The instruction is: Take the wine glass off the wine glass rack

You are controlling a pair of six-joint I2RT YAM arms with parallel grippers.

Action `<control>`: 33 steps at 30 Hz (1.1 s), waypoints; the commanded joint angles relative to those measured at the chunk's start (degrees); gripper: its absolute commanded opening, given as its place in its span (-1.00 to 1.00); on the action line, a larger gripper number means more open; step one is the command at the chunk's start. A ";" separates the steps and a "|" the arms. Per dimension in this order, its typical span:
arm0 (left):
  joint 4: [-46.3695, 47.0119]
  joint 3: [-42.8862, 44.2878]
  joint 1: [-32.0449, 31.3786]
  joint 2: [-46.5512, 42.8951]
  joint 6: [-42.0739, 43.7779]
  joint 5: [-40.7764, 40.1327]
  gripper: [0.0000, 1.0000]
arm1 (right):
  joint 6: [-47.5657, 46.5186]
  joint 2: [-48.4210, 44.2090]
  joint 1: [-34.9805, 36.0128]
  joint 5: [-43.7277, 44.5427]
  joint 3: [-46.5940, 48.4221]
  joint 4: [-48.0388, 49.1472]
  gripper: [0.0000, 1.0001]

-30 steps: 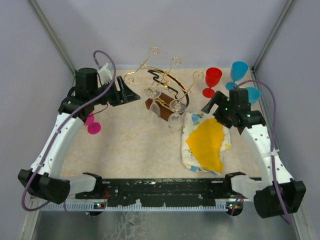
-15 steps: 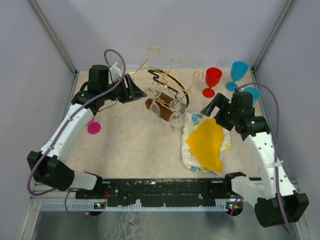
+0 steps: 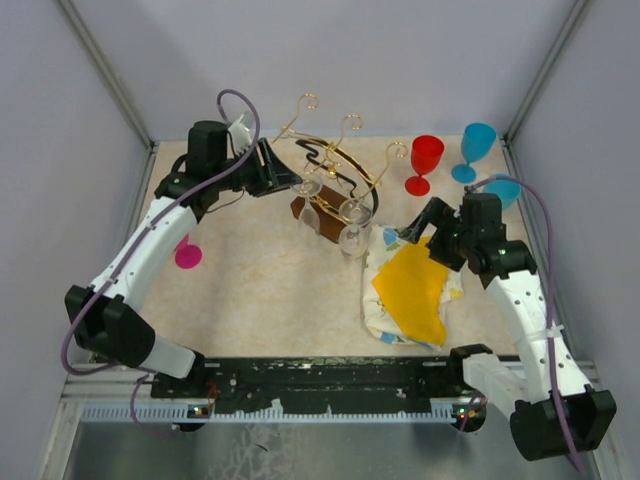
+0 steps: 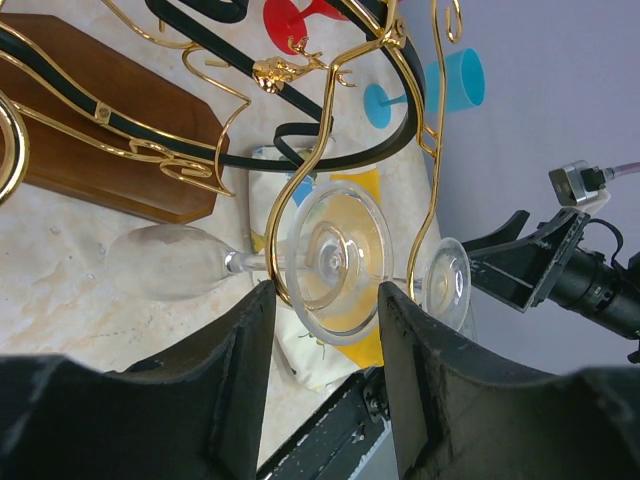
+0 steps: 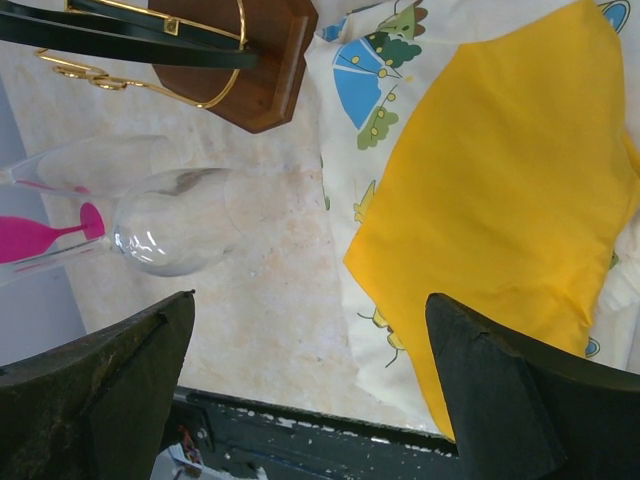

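Across the speckled beige table (image 3: 250,290) the tallest thing was the rack (image 3: 335,160), a stand of gold wire with curled hooks on a dark wooden base, set toward the far middle. Just right of it lay a crumpled cloth (image 3: 415,290), yellow on top with a printed white border. The left gripper (image 3: 287,177) reached in at the rack's left side, and the right gripper (image 3: 412,228) hovered over the cloth's far corner with its jaws spread wide and nothing between them. Beyond the cloth stood a red glass (image 3: 424,160) and two blue glasses (image 3: 476,148), while a pink glass (image 3: 186,252) sat alone near the left arm. The wine glass (image 3: 308,188) hung from a hook on the rack's left side, beside a second clear glass (image 3: 352,225). From the left wrist, the wine glass (image 4: 338,262) had its stem caught in a gold hook, its bowl pointing away to the left and its round foot facing the camera. The left gripper's fingers (image 4: 240,380) stood apart, one at each side of that foot, their tips level with its lower half. Whether they pressed on its rim could not be told.
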 commanded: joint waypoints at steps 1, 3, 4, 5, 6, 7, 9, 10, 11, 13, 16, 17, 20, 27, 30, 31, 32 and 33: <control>2.32 3.03 -0.62 0.91 -0.88 0.61 0.01 | -0.40 -0.92 -0.14 -0.74 0.33 2.54 0.99; 2.03 3.74 -0.66 1.04 -0.86 0.31 0.01 | -0.48 -0.72 -0.10 -0.73 0.18 2.73 0.99; 1.98 3.98 -0.70 1.27 -0.84 0.33 0.01 | -0.57 -0.58 -0.16 -0.85 0.20 2.87 0.99; 1.97 4.11 -0.77 1.53 -0.86 0.50 0.01 | -0.61 -0.48 -0.13 -0.92 0.10 2.99 0.99; 1.97 4.20 -0.76 1.79 -0.97 0.74 0.00 | -0.59 -0.41 -0.17 -0.99 0.01 3.18 0.99; 2.04 4.22 -0.80 1.99 -1.15 0.98 -0.01 | -0.53 -0.39 -0.13 -1.12 0.04 3.27 0.99; 2.22 4.30 -1.05 2.14 -1.42 1.29 -0.07 | -0.68 -0.45 -0.14 -1.29 -0.05 3.36 0.99; 2.47 4.31 -1.19 2.08 -1.47 1.25 -0.09 | -0.73 -0.51 -0.09 -1.26 -0.09 3.32 0.99; 2.56 4.45 -1.21 1.98 -1.59 1.26 -0.11 | -0.82 -0.60 -0.13 -1.25 -0.25 3.28 0.99; 2.50 5.01 -1.31 2.01 -1.56 1.23 -0.15 | -0.87 -0.75 -0.16 -1.26 -0.47 3.26 0.99; 2.47 5.42 -1.32 2.03 -1.65 1.51 -0.22 | -0.88 -0.89 -0.17 -1.33 -0.85 3.28 0.99; 2.42 5.45 -1.32 2.05 -1.65 1.55 -0.25 | -0.88 -1.02 -0.14 -1.41 -0.88 3.28 0.99; 2.36 5.25 -1.38 1.81 -1.57 1.22 -0.28 | -1.04 -1.13 -0.15 -1.59 -0.60 3.13 0.99; 3.81 4.75 -1.88 2.99 -2.72 2.60 -0.26 | -1.23 -1.42 -0.14 -1.79 -0.41 3.26 0.99; 3.89 4.74 -2.11 3.41 -2.78 2.59 -0.23 | -1.38 -1.68 -0.14 -1.63 -0.32 2.95 0.99; 3.83 4.66 -2.19 3.46 -2.72 2.67 -0.23 | -1.36 -1.74 -0.13 -1.64 -0.28 3.00 0.99; 3.75 4.66 -2.23 3.61 -2.69 2.72 -0.22 | -1.41 -1.78 -0.14 -1.62 -0.40 2.90 0.99; 3.73 4.58 -2.34 3.64 -2.73 2.65 -0.22 | -1.48 -1.87 -0.12 -1.59 -0.43 2.85 0.99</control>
